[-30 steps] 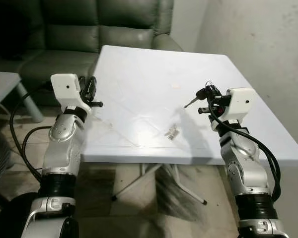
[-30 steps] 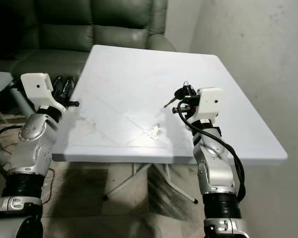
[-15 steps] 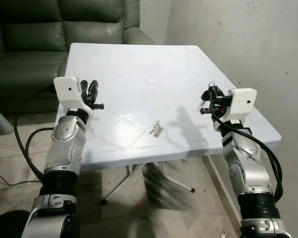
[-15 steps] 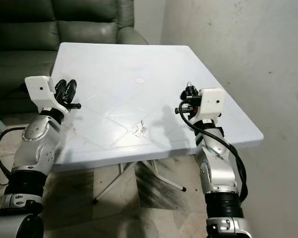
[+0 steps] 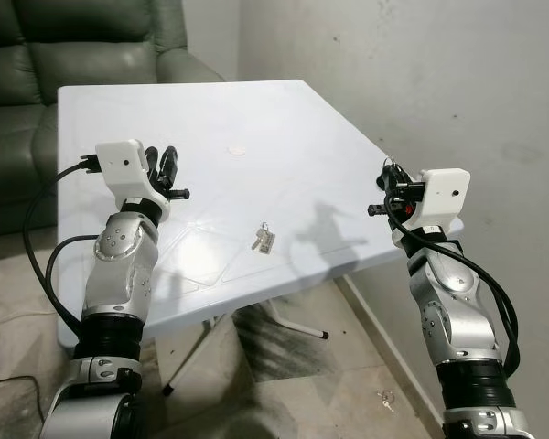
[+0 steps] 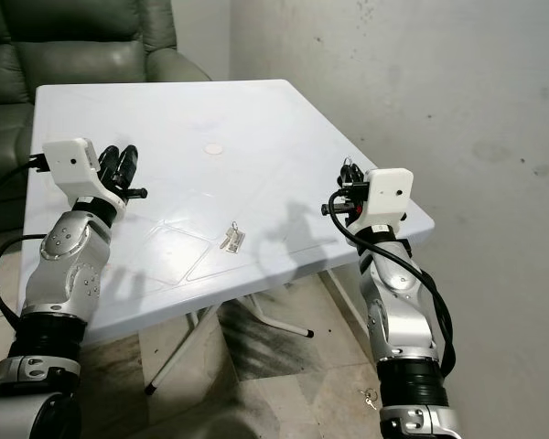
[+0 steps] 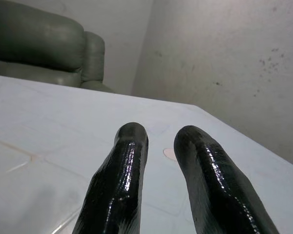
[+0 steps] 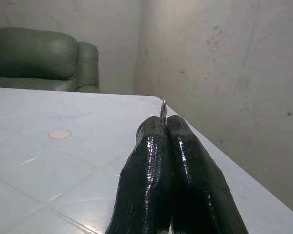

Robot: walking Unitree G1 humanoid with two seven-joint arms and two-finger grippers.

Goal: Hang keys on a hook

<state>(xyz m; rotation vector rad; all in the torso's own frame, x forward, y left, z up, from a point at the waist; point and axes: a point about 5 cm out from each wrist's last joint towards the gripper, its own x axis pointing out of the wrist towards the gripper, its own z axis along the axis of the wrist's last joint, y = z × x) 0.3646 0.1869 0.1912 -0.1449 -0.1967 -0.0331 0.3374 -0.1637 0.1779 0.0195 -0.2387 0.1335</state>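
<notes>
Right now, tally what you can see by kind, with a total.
Hands: 2, left hand, right hand
Key rings: 3, one pinched in right hand, one on table, one on floor
Furniture: 2, white table, green sofa
Round disc: 1
Total: 8

Between your two raised arms the white table (image 5: 284,119) lies mostly bare, so you can reach across it freely; only a small key ring (image 5: 263,239) near the front edge and a round disc (image 5: 237,150) farther back interrupt it. The wall (image 5: 457,82) closes the right (close beside the right gripper (image 6: 348,187)), the sofa (image 5: 64,37) the far left.
</notes>
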